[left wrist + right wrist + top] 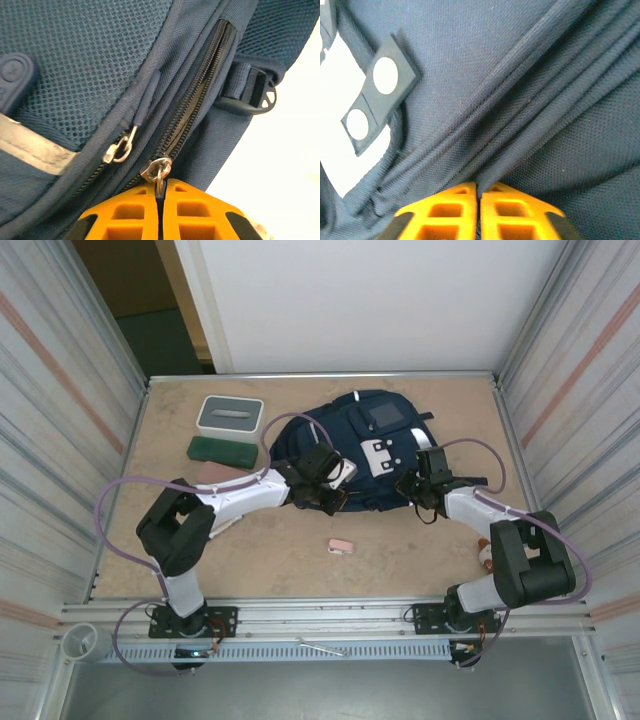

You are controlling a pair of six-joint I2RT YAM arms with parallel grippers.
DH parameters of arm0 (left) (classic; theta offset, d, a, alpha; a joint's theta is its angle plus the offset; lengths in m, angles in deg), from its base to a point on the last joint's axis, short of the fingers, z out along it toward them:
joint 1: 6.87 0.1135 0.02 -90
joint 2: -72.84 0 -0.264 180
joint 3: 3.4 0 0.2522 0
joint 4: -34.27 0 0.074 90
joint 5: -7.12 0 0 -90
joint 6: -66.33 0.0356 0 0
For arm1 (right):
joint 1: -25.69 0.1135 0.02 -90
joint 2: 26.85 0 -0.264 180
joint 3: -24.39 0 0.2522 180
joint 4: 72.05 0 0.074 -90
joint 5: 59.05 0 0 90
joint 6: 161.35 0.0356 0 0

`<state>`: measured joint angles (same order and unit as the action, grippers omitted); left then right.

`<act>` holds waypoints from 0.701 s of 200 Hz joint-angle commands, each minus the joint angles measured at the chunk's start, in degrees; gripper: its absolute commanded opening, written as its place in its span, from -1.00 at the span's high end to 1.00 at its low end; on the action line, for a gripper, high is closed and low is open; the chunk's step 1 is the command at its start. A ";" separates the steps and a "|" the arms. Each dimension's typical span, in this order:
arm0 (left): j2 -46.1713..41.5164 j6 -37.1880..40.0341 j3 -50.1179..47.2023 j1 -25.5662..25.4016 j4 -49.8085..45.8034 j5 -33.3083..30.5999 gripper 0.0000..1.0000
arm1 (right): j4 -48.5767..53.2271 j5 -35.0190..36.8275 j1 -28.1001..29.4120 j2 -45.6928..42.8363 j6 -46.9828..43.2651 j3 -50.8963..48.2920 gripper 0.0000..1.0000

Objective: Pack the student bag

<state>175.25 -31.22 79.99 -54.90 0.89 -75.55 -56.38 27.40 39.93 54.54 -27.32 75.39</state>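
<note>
While the student bag (372,440) lies at upper centre of the top view, its white patch (378,453) too small to read, the right gripper (479,192) is pinched closed on a fabric fold (487,175) and the left gripper (160,192) clamps a metal zipper pull (159,174).

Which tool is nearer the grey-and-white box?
Left. The left tool, shut on a zipper pull at the student bag's left side, lies diagonally right of the grey-and-white box; the right tool pinches the bag's right side, farther off.
</note>
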 commanded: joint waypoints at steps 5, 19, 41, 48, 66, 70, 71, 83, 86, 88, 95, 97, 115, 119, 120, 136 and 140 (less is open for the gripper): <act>-3.83 2.31 -0.18 -0.57 -2.56 -7.25 1.00 | 0.59 7.19 -1.73 -2.55 -4.05 -0.46 1.00; -4.45 3.17 -0.25 -0.32 -4.33 -11.26 1.00 | 1.94 7.67 -3.31 -3.60 -5.86 0.02 1.00; -5.58 3.77 -0.87 0.67 -5.42 -13.90 1.00 | 2.77 7.26 -6.30 -4.86 -7.73 0.26 1.00; -5.79 3.82 -1.05 1.03 -5.82 -14.19 1.00 | 3.19 7.01 -7.09 -5.05 -8.25 0.46 1.00; -6.25 3.82 -1.41 1.96 -6.44 -14.40 1.00 | 4.44 6.57 -8.49 -5.10 -10.10 1.70 1.00; -6.26 3.78 -1.42 2.06 -6.60 -14.38 1.00 | 4.77 6.42 -8.75 -5.01 -10.38 2.14 1.00; -6.26 3.82 -1.38 2.06 -6.59 -14.37 1.00 | 4.86 6.39 -8.81 -5.01 -10.46 2.23 1.00; -6.19 3.93 -1.26 2.10 -6.81 -13.55 1.00 | 5.38 5.29 -9.41 -4.55 -11.42 3.47 1.00; -6.15 3.95 -1.25 2.15 -6.78 -13.00 1.00 | 5.55 4.90 -9.53 -4.38 -11.58 3.83 1.00; -6.17 3.95 -1.18 2.11 -6.76 -12.62 1.00 | 5.69 4.68 -9.57 -4.21 -11.73 4.13 1.00; -6.09 3.95 -1.12 2.13 -6.43 -10.87 1.00 | 6.11 3.70 -9.66 -3.63 -12.30 5.16 1.00; -6.08 3.88 -1.08 2.08 -6.23 -10.33 1.00 | 6.22 3.44 -9.65 -3.41 -12.48 5.49 1.00; -5.99 3.26 -0.81 2.06 -4.37 -4.38 1.00 | 8.20 0.33 -9.76 -0.88 -14.28 9.41 1.00; -5.97 2.95 -0.89 2.06 -3.68 -2.96 1.00 | 8.74 -0.53 -9.76 -0.18 -14.80 10.47 1.00; -5.98 2.88 -0.89 2.06 -3.50 -2.64 1.00 | 8.91 -0.77 -9.76 0.04 -14.87 10.61 1.00; -5.74 1.17 -0.43 1.72 -0.75 2.53 1.00 | 11.37 -4.88 -9.74 3.03 -16.32 14.88 1.00; -5.58 0.71 -0.15 1.53 -0.30 3.63 1.00 | 12.10 -5.63 -9.67 3.63 -16.55 15.75 1.00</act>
<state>171.73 -28.49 79.53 -53.41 -1.07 -79.66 -47.00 24.84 30.93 55.04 -39.25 85.00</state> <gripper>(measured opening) 0.079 0.041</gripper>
